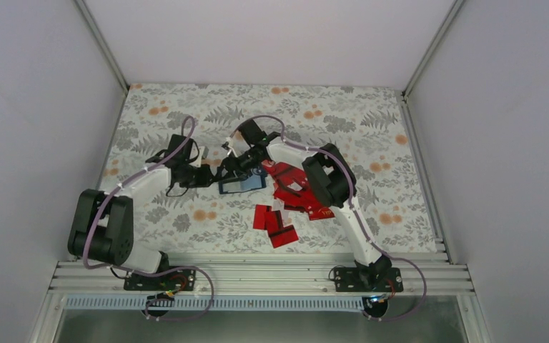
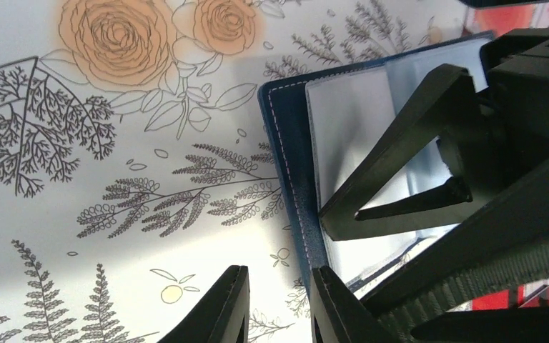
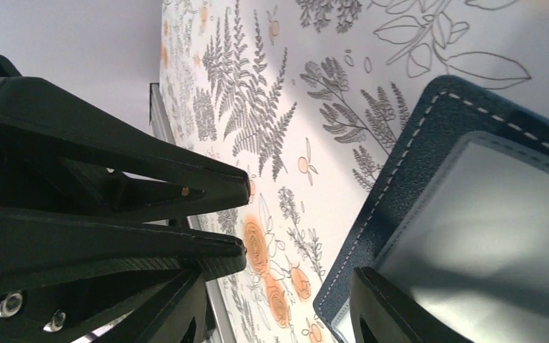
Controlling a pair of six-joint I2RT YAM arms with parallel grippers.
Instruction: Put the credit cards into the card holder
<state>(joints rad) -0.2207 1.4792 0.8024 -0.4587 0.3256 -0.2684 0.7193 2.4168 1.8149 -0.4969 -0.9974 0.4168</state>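
None of the cards (image 1: pixel 291 191) showed inside the holder (image 1: pixel 241 184), which lay open on the surface (image 1: pixel 186 107) between the two arms. Its clear pockets (image 2: pixel 350 136) looked bare. The cards lay in a loose red heap just right of it, a few nearer the arm bases. The left end effector (image 2: pixel 277 304) sat at the holder's left edge, jaws narrowly apart with nothing between them. The right end effector (image 3: pixel 275 311) hung over the pockets, half spread and carrying nothing. Loading seemingly had not begun; every card remained.
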